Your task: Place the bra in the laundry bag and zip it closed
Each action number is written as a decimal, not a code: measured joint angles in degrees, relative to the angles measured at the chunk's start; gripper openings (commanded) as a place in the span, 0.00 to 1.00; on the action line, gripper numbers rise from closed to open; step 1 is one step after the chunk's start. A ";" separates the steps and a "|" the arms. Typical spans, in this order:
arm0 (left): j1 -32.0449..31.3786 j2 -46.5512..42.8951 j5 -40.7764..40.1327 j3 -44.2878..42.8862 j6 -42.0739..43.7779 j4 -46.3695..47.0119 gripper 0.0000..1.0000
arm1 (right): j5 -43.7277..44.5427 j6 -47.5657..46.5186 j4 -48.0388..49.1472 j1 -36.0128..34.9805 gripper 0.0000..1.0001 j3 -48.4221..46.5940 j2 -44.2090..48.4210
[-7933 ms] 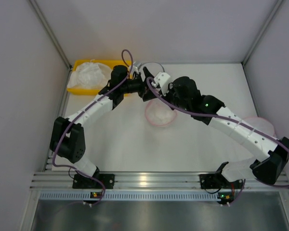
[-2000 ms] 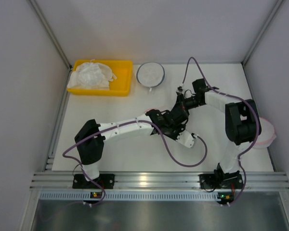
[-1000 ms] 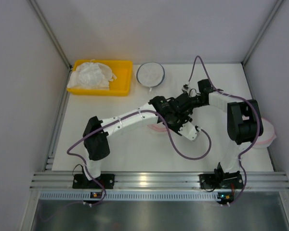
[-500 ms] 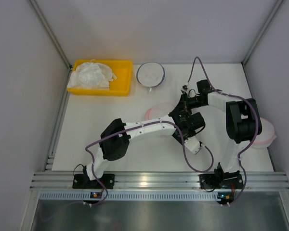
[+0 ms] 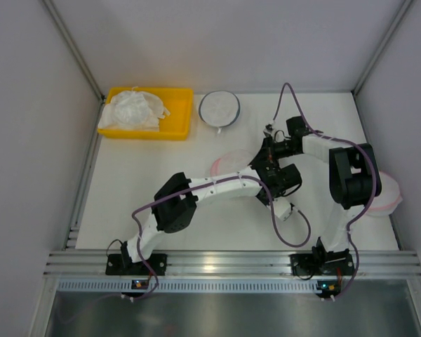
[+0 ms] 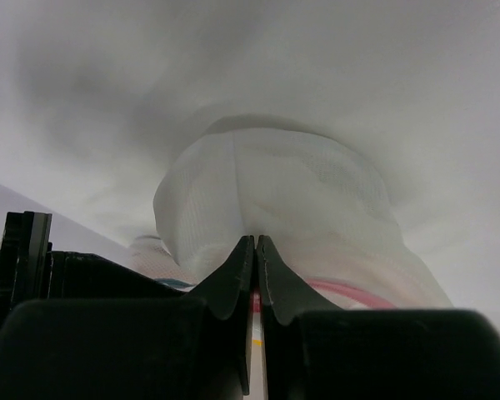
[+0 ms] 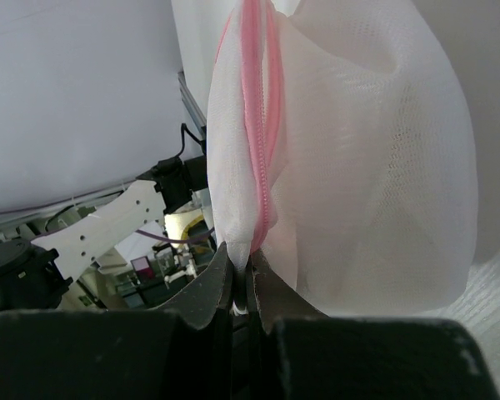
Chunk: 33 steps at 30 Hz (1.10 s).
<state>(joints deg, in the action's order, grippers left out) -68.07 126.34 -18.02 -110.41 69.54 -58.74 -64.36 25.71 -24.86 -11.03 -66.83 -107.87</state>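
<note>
The laundry bag [image 5: 228,163], white mesh with a pink rim, lies at mid-table and bulges. The bra is hidden. In the right wrist view the laundry bag [image 7: 375,167] stands on edge, its pink zip [image 7: 257,125] running up from my right gripper [image 7: 248,254], which is shut on the bag's edge at the zip's end. My left gripper [image 6: 256,242] is shut too, its tips pinched into the bag's white mesh [image 6: 275,183] just above the pink rim [image 6: 342,292]. From above, the left gripper [image 5: 269,168] and right gripper [image 5: 270,150] meet at the bag's right side.
A yellow bin [image 5: 179,112] with crumpled white fabric [image 5: 133,109] stands at the back left. Beside it lies a round white bag with a dark rim [image 5: 219,107]. Another pink-rimmed bag [image 5: 387,193] lies at the right edge, behind the right arm.
My left arm has folded in and carried its gripper to the bag's right side, where its jaws have shut on the mesh. The right gripper has taken hold of the bag.
</note>
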 measured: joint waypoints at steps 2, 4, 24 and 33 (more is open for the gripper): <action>0.00 0.02 0.46 -0.74 -0.11 -1.27 0.00 | 0.00 -0.02 -0.02 0.00 0.00 -0.02 0.00; 0.00 0.02 1.40 -1.16 -0.33 -2.23 0.00 | 0.02 -0.26 -0.13 0.00 0.00 -0.09 -0.04; 0.07 -4.35 11.21 0.50 -4.20 -9.73 0.00 | 0.37 -6.73 -9.90 -0.20 0.04 -8.44 -3.67; -0.26 -2.05 14.21 -8.57 -9.70 -12.50 0.00 | 4.61 -21.84 -25.31 1.95 0.72 -16.13 -2.67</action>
<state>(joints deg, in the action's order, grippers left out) -68.34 124.29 -3.81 -118.98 59.83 -71.24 -59.75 3.88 -50.17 -9.08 -82.96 -110.54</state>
